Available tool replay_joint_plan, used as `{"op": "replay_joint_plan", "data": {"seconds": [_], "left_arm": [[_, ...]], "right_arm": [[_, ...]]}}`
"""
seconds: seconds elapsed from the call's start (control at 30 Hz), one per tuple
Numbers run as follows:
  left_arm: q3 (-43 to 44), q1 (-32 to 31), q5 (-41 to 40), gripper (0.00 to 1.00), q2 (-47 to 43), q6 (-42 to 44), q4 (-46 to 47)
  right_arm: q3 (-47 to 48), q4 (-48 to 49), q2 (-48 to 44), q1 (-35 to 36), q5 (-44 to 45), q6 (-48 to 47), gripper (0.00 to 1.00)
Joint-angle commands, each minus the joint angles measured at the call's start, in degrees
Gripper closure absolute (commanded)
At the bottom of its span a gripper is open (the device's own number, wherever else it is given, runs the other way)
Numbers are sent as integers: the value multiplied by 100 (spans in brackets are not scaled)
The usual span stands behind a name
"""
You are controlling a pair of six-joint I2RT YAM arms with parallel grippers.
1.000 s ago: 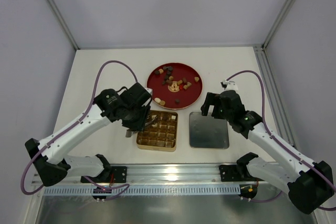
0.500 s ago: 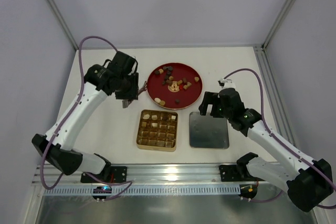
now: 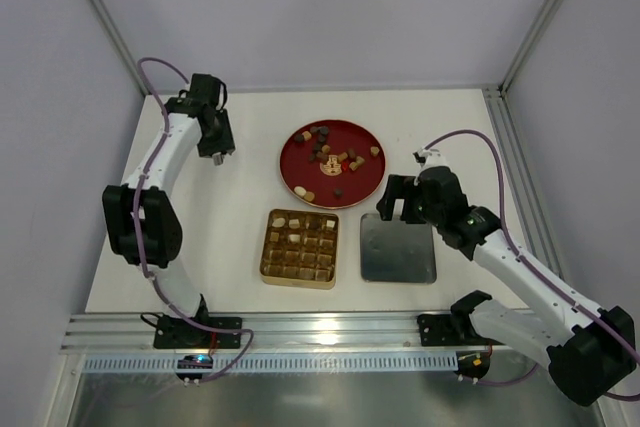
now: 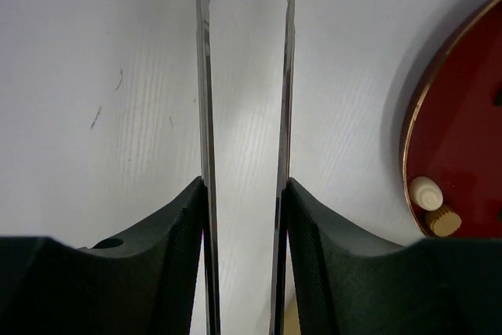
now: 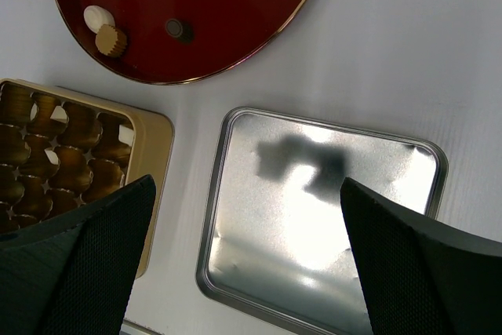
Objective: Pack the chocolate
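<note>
Left gripper (image 3: 216, 151) hangs over bare table (image 3: 230, 237) off the plate's (image 3: 365, 179) far-left side, its fingers partly open with a pair of thin metal tongs between them. The right gripper (image 3: 396, 203) is spread wide above the silver lid (image 3: 400, 252), empty.

The chocolate (image 3: 355, 161) lies scattered on the red plate, and a few pale pieces seem to sit in the far row of the gold box (image 3: 300, 283); the rest of its cells are hard to read.

Each piece looks light and hard-shelled but easy to dent or smear, and the rounded ones are likely to roll or squirt out of a pinch. A gentle grip across the flat or ridged sides, low on the piece, with the fingers clear of its neighbours, seems safest.

A second ago the left gripper was at the box's far-left corner; half a second ago it was just left of the plate. Now that arm has swung far back and left. The right arm and the pieces on the plate look unchanged.
</note>
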Motion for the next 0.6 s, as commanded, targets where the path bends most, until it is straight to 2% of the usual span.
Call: {"op": "replay_joint_plan", "data": {"seconds": [0.0, 0.2, 0.57], "left_arm": [[-232, 279, 12, 56, 201, 207, 942], [-671, 465, 56, 49, 483, 189, 1400], [-865, 535, 74, 37, 1063, 277, 1550]], "right_arm": [[27, 114, -152, -17, -36, -32, 0], [-87, 122, -205, -17, 34, -14, 0], [-219, 70, -301, -17, 157, 12, 0]]}}
